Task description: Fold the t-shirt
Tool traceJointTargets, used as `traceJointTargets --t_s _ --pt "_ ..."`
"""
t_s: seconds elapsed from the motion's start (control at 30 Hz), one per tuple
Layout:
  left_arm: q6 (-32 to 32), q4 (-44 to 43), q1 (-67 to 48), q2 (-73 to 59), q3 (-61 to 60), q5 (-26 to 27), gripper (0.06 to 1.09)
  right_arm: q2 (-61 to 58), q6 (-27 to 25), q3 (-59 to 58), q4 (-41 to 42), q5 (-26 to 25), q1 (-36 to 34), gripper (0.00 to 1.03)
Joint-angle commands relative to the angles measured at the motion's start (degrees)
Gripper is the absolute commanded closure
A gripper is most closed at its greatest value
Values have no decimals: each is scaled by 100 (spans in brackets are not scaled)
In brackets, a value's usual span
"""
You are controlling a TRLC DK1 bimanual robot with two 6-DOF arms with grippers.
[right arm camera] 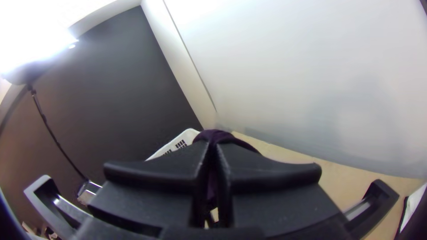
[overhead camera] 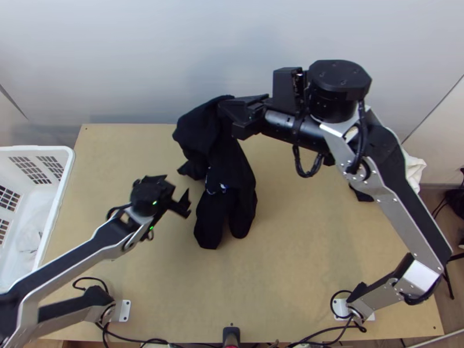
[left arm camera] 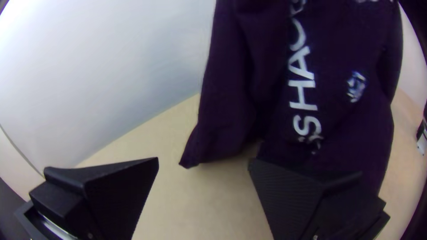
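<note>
The black t-shirt [overhead camera: 223,174] hangs bunched from my right gripper [overhead camera: 227,110], its lower parts over the middle of the table. In the right wrist view the right gripper [right arm camera: 213,149] is shut on a part of the dark cloth [right arm camera: 218,135]. My left gripper [overhead camera: 177,196] stands open to the left of the hanging cloth. In the left wrist view the left gripper [left arm camera: 204,164] has nothing between its fingers, and the shirt [left arm camera: 271,89] with white lettering hangs beyond them.
A white plastic basket [overhead camera: 65,174] stands at the table's left edge. White cloth [overhead camera: 413,171] lies at the right behind the right arm, with a dark piece [overhead camera: 362,194] near it. Bare wood of the table [overhead camera: 301,249] shows in front.
</note>
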State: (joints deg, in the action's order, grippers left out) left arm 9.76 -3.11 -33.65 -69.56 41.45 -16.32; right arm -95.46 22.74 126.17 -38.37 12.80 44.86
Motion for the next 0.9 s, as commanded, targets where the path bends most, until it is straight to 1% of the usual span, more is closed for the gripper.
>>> traceJointTargets --t_s 0.0,0.13,0.2,0.37,0.47,0.57,0.67,0.8,0.87 --pt "219 -1244 535 -1543 733 137 11 274 -95 57 -417 118 14 100" --pt "-35 -866 904 -1903 1559 920 11 511 -138 -259 -478 118 -13 100" --pt "-264 -567 913 -2018 1937 1166 11 625 -165 -426 -478 118 -65 100" --pt "-818 -14 544 -2062 2508 1482 11 801 -174 -699 -478 109 -232 100" --pt "-950 101 218 -1983 2614 1500 11 854 -165 -752 -478 118 -311 100" --pt "-897 109 139 -2026 2570 1491 11 862 -165 -752 -478 109 -355 100" --pt "-756 65 385 -2018 2464 1491 11 889 -165 -787 -478 109 -408 100" --pt "-246 39 1036 -1657 2192 1491 11 977 -165 -945 -478 109 -496 100" --pt "-18 188 1335 -1385 2069 1596 11 1021 -165 -1024 -470 118 -513 100"
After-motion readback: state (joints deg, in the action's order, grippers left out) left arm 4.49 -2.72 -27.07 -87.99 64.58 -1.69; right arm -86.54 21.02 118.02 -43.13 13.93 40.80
